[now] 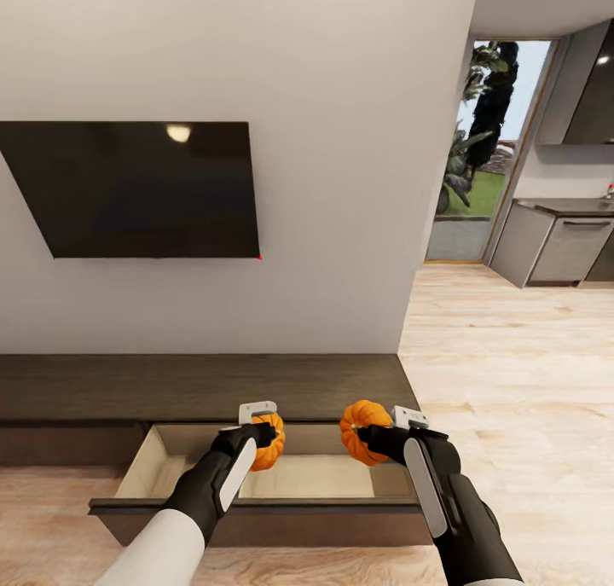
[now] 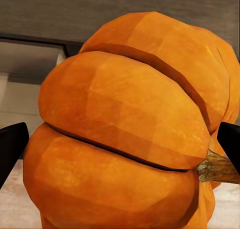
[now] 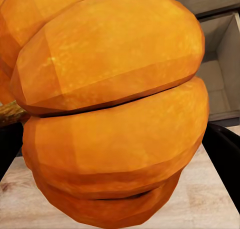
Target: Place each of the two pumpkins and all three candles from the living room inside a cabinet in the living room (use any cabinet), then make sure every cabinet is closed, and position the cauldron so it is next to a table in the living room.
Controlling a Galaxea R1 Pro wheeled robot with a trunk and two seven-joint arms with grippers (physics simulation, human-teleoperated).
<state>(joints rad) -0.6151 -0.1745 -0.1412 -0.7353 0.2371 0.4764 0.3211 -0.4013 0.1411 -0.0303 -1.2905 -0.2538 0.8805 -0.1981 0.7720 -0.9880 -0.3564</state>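
While the low dark brown wooden cabinet [image 1: 196, 385] has its pale drawer [image 1: 256, 475] open, the left gripper [image 1: 260, 432] pinches one round orange ribbed pumpkin [image 1: 269, 443] and the right gripper [image 1: 384, 437] pinches the other pumpkin [image 1: 362, 428] above it.

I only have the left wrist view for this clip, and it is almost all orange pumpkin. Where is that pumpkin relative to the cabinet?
Observer: In the head view the left gripper holds its pumpkin above the open drawer of the low dark cabinet.
Operator: Is anything already in that drawer?
Observer: The pale drawer floor that shows looks bare; the arms hide part of it.
Operator: What is the right arm doing?
Observer: The right gripper holds a second pumpkin over the drawer's right end.
Operator: Anything above the cabinet?
Observer: A dark wall-mounted screen.
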